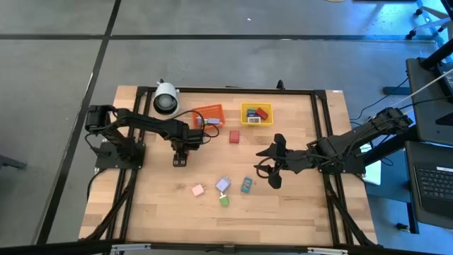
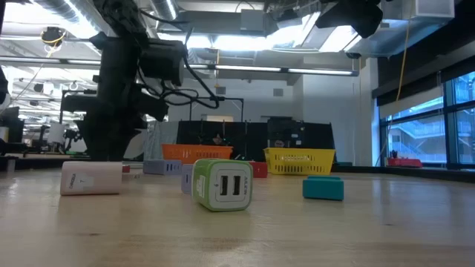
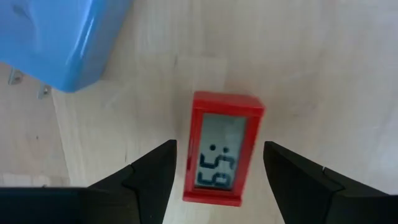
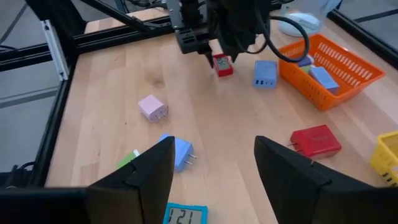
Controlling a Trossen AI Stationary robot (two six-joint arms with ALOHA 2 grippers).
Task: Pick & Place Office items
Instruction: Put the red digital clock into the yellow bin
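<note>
I have a pale wooden table [image 1: 297, 205] with a black frame along its edges. Toward the far edge sit an orange mesh bin [image 1: 209, 115] and a yellow mesh bin [image 1: 256, 113], side by side, with a white cylindrical object [image 1: 166, 98] near the orange one. A red block [image 1: 234, 136] lies between the bins, nearer me. A small red clock [image 4: 222, 65] lies on the wood with a blue block [image 4: 265, 73] just beside it. Toward the middle I see a pink block [image 1: 198, 190], a lilac-blue block [image 1: 223, 185], a green block [image 1: 224, 201] and a teal clock [image 1: 246, 185], the green block right by the lilac-blue one.
</note>
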